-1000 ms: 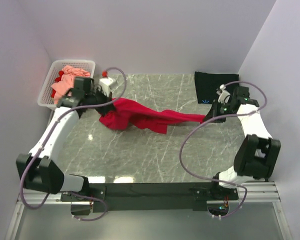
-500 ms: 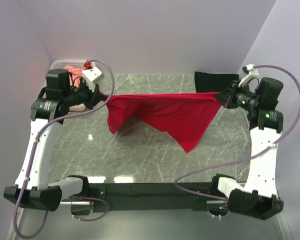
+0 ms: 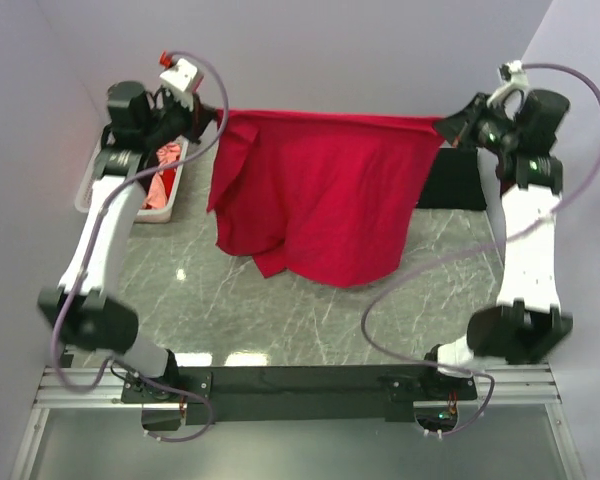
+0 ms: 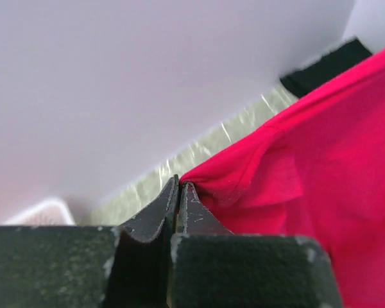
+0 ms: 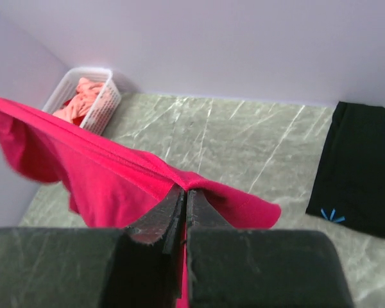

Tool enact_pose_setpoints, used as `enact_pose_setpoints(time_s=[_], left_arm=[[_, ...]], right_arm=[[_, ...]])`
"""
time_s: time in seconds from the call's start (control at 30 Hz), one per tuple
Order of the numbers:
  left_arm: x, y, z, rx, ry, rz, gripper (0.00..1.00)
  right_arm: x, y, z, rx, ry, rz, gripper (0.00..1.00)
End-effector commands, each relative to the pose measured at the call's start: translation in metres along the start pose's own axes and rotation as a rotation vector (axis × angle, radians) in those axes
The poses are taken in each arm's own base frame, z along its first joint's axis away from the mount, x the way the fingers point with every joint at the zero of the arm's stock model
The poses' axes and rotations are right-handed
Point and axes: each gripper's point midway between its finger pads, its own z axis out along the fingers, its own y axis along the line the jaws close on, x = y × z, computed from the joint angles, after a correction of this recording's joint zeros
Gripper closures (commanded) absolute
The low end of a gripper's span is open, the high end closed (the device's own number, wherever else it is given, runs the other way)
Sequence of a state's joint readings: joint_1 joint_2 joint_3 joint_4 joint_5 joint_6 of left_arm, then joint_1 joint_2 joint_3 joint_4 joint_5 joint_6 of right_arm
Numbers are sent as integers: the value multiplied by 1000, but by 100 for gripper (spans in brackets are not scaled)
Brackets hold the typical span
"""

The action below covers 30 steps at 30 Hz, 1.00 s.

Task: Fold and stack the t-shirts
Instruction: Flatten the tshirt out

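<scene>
The crimson-red t-shirt (image 3: 320,190) hangs spread in the air above the marble table, stretched between both raised arms. My left gripper (image 3: 218,112) is shut on its left top corner (image 4: 208,183). My right gripper (image 3: 442,124) is shut on the right top corner (image 5: 199,183). The shirt's lower edge dangles over the table's middle. A black t-shirt (image 5: 362,170) with a tiny blue mark (image 5: 330,213) lies flat at the far right, partly hidden behind the right arm in the top view. A salmon-pink t-shirt (image 5: 80,96) is bunched in the basket.
A white lattice basket (image 3: 160,195) stands at the far left against the wall, partly behind the left arm. The grey marble table (image 3: 280,310) shows below the hanging shirt. Walls close in on the left, back and right.
Both arms have risen high and moved apart toward the back. The red shirt went from a twisted rope on the table to a spread sheet hanging in the air.
</scene>
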State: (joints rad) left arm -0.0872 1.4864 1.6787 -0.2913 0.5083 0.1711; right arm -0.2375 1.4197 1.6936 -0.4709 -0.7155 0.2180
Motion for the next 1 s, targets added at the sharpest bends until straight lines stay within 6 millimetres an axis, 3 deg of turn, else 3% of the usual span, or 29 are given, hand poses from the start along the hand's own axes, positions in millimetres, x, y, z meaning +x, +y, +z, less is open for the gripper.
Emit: enact_pose_setpoints(time_s=[0.0,0.03,0.07,0.1,0.17,0.2,0.27,0.33,0.43,0.5,0.57,0.6,0.67,0.7,0.73,0.77,0.83,0.87,0.9,0.93,0.97], left_arm=[[-73,89,1,-271,-244,64,99],[-80,102,-3,-292,-265,64,99],[-110,111,-3,-306,-352,89,99],[-123,115,-5,-315,-390,96,99],[-156,121,-14,-319,-477,142,99],[-166,121,-17,-321,-497,161,99],[-188,124,-27,-335,-533,208,99],[-194,129,-36,-344,-538,219,99],[-188,119,-50,-321,-518,219,99],[-172,101,-65,-307,-499,224,99],[-149,77,-79,-266,-457,201,99],[-139,68,-83,-245,-433,192,99],[-113,41,-94,-187,-382,161,99],[-103,33,-96,-163,-361,147,99],[-83,7,-95,-35,-307,127,97],[-55,-10,-97,25,-243,121,89],[-22,-34,-98,114,-186,62,71],[8,-58,-97,193,-142,44,68],[24,-60,-97,191,-110,47,67],[47,-78,-93,230,-74,36,66],[59,-78,-91,219,-54,55,66]], right_arm=[[-82,-44,8,184,-221,-71,100],[-83,-53,19,184,-218,-42,100],[-94,-52,20,177,-247,-54,100],[-112,-45,17,169,-288,-74,100],[-125,-47,20,173,-311,-72,100],[-146,-34,11,161,-358,-101,100],[-156,-31,9,155,-376,-106,100],[-167,-16,0,130,-407,-121,100],[-161,-3,-9,103,-397,-126,100],[-144,-4,-9,102,-359,-115,100],[-135,13,-24,72,-344,-144,100],[-118,8,-21,75,-301,-130,100],[-101,25,-35,43,-261,-161,100],[-83,21,-33,42,-224,-147,100],[-80,38,-49,22,-233,-177,100],[-73,43,-53,15,-222,-184,100],[-55,50,-67,27,-202,-192,100],[-48,52,-75,45,-203,-212,100],[-43,54,-79,42,-196,-224,100],[-36,58,-83,31,-179,-229,100],[-38,66,-88,17,-187,-243,100]])
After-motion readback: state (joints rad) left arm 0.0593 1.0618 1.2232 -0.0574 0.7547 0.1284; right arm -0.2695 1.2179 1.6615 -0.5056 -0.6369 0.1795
